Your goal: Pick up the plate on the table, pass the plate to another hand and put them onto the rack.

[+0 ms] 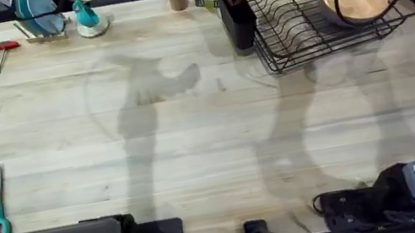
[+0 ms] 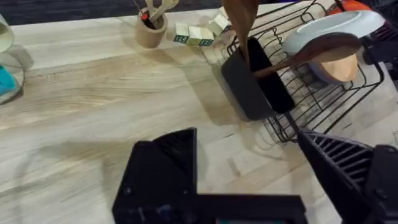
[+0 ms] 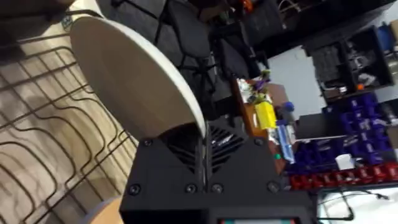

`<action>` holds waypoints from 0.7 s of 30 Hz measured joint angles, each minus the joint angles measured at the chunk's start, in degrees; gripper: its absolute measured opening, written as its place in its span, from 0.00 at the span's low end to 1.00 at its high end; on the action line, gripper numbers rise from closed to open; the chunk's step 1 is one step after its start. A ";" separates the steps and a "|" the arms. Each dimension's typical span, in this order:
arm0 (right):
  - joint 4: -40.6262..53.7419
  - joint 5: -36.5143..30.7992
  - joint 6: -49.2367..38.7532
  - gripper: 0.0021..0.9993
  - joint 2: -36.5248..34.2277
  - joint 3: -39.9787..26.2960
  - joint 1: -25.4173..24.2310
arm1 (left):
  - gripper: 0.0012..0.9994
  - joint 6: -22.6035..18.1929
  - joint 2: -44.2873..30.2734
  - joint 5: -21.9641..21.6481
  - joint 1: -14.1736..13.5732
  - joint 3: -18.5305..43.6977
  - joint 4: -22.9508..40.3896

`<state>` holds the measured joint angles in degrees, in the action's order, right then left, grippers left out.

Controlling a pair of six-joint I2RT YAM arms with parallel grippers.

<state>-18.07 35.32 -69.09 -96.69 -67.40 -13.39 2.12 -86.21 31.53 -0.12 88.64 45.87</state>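
Gripping plate [image 3: 134, 74] rim btwn right gripper [image 3: 202, 146] fingers, above rack [image 3: 43, 124]

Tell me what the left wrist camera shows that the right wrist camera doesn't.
Left wrist alone: the left gripper open over bare table, a black utensil holder at the rack's corner, a small wooden cup, and a peach bowl in the rack. Right wrist alone: the right gripper shut on the plate's rim, with a cluttered room behind. Both: the pale plate and the black wire rack.

Pale grey-white plate [image 3: 134, 74]; black wire rack [image 1: 304, 31]; light wood table [image 1: 194, 136].
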 joint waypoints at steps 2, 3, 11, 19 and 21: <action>0.38 0.14 -0.01 0.03 -0.37 -0.02 0.00 | 0.99 0.01 0.02 0.00 0.00 0.00 0.00; 0.33 0.14 -0.01 0.03 -0.62 -0.02 0.00 | 0.99 0.00 0.02 0.00 0.00 0.00 0.00; 0.82 0.10 -0.21 0.03 -2.05 0.00 0.10 | 0.99 0.00 0.01 0.00 0.00 0.00 0.19; 0.49 -1.27 -0.27 0.03 -2.07 -0.02 0.48 | 0.99 0.01 0.02 0.00 0.00 0.00 0.39; 0.25 -1.46 -0.34 0.03 -2.09 -0.01 0.48 | 0.99 -0.01 0.00 0.00 0.00 0.00 0.39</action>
<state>-17.82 33.87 -69.43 -98.78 -67.41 -12.91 2.11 -86.21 31.53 -0.12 88.64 46.26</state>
